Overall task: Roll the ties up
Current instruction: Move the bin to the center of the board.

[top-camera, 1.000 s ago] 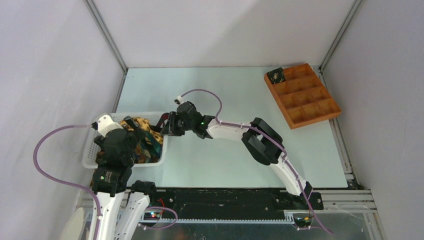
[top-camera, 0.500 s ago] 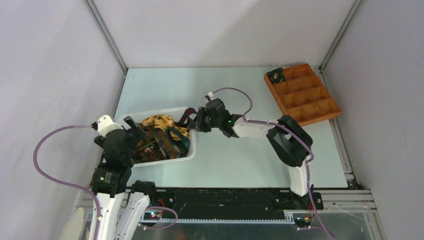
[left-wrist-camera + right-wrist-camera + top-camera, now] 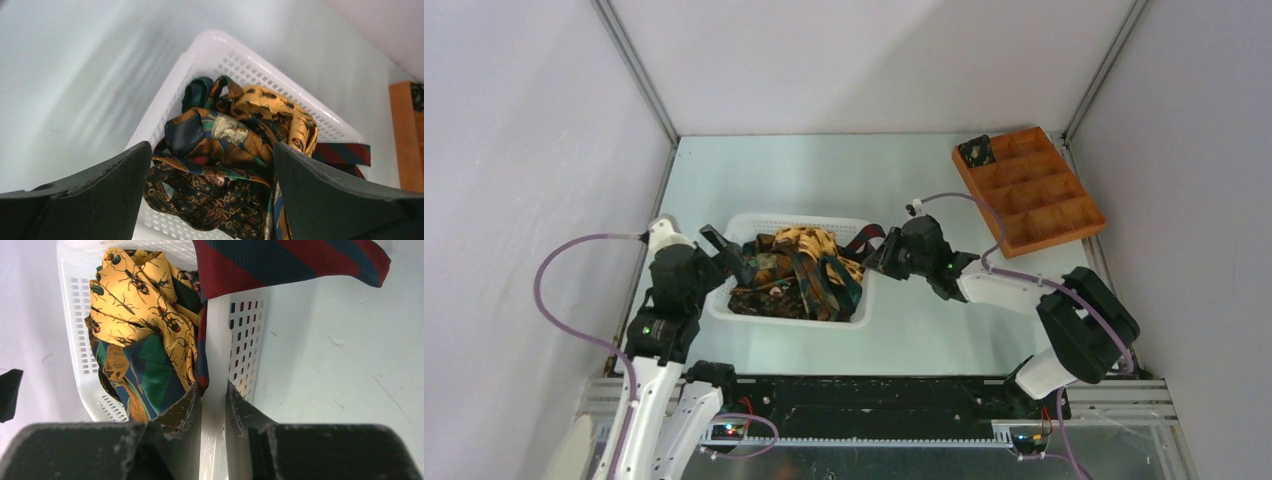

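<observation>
Setting: pale green tabletop (image 3: 824, 170) closed in by plain grey walls, seen from above and from both wrists.
Basket: a white basket (image 3: 784, 218) sits between the two sets of jaws, its long sides running from one to the other.
Ties: a tangled heap of ties (image 3: 794, 272) fills the basket, all unrolled. A yellow tie with insect print (image 3: 140, 295) lies on top, just ahead of the right jaws. A maroon striped tie (image 3: 290, 260) drapes over the rim beyond them.
Right jaws: clamped on the basket's end wall, one finger inside against the fabric and one outside.
Left jaws: spread wide and holding nothing, just short of the basket's opposite end, with the heap straight ahead of them.
Tray: an orange-brown tray (image 3: 1056, 238) of compartments lies well beyond the right jaws, near the far corner. One rolled tie (image 3: 976, 151) sits in its far-left compartment; the other compartments look bare.
Step in hand: this looks like positioning the basket, with no tie being rolled yet.
Next move: probably closing the left jaws on the basket's opposite end, then shifting the basket with both hands.
</observation>
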You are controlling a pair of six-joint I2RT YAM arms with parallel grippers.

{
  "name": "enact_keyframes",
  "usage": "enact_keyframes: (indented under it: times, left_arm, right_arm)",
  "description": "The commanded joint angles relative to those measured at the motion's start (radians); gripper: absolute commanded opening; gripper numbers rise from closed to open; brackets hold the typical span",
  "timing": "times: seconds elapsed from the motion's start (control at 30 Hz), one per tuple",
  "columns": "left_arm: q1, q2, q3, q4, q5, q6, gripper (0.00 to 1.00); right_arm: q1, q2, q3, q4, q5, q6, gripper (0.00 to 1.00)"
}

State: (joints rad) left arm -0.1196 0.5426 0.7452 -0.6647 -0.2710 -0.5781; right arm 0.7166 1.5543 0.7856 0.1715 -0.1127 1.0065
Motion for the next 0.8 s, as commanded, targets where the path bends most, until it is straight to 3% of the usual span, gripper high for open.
enact_keyframes:
  times: [0.0, 0.2, 0.5, 0.77]
  left_arm:
    - [-0.072, 0.059, -0.048, 0.123, 0.110, -0.119, 0.98]
    - [-0.316, 0.156, -0.042, 0.186, -0.009, -0.197, 0.98]
    - [-0.521, 0.350, -0.049, 0.323, -0.063, -0.312, 0.97]
    - [-0.684, 0.524, -0.016, 0.413, -0.105, -0.357, 0.94]
  right_arm:
    - [-0.004, -0.105, -0.078, -0.085, 0.081, -0.042, 0.08]
    - [-0.007, -0.232, -0.173, -0.125, 0.172, -0.008, 0.06]
    - [-0.008, -0.380, -0.278, -0.148, 0.261, 0.042, 0.11]
    - [-0.009, -0.412, -0.303, -0.159, 0.271, 0.043, 0.14]
